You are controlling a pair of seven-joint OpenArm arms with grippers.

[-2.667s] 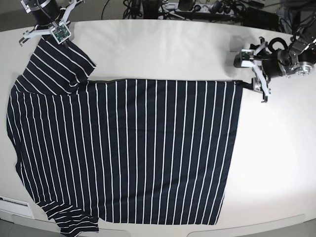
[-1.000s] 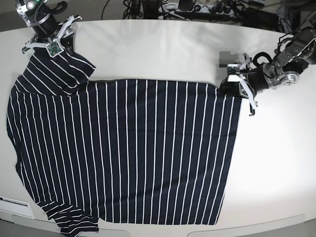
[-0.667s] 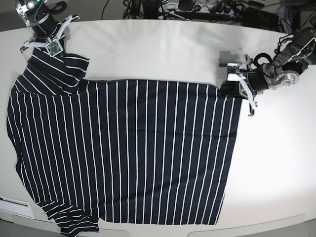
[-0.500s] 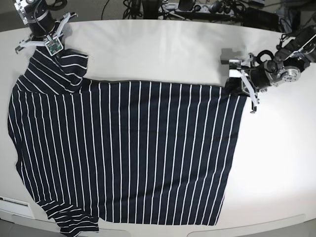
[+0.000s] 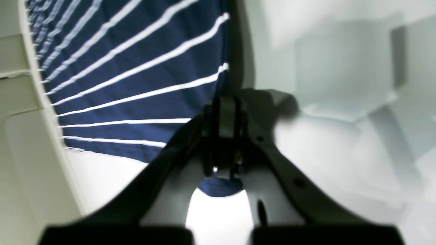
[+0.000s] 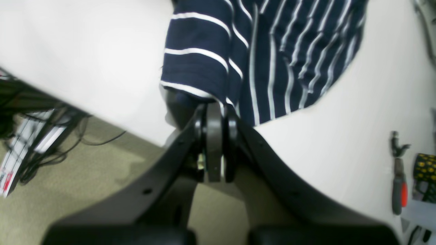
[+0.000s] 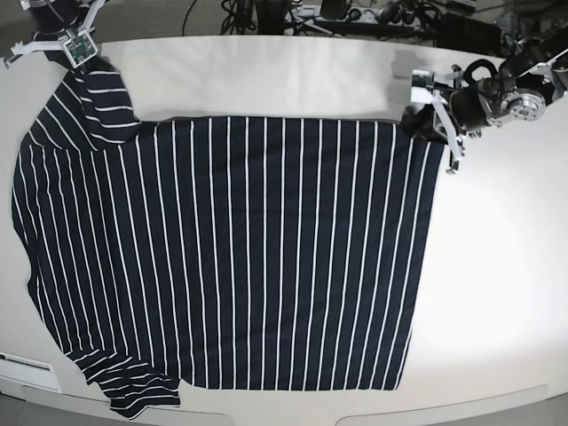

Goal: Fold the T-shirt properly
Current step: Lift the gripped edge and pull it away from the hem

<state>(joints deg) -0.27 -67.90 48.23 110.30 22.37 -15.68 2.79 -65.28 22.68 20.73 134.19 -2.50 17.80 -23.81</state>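
Observation:
The dark navy T-shirt (image 7: 231, 257) with thin white stripes lies spread flat across the white table (image 7: 497, 293). My right gripper (image 7: 73, 55) sits at the far left corner of the base view, shut on the sleeve's edge; in the right wrist view its jaws (image 6: 214, 129) pinch the striped sleeve (image 6: 204, 64). My left gripper (image 7: 419, 120) is at the shirt's far right corner, shut on the cloth. The left wrist view shows the pressed-together jaws (image 5: 223, 132) with navy fabric (image 5: 136, 88) caught between them and a bit poking out below.
Cables and dark equipment (image 7: 337, 13) line the table's far edge. In the right wrist view the floor with cables (image 6: 41, 136) lies past the table edge, and a red-handled tool (image 6: 398, 190) rests at the right. The table's near edge (image 7: 444, 410) runs just below the shirt.
The right gripper has shut on the sleeve. Both grippers have moved toward the table's far edge, pulling the sleeve and the shirt's far edge straighter and farther back.

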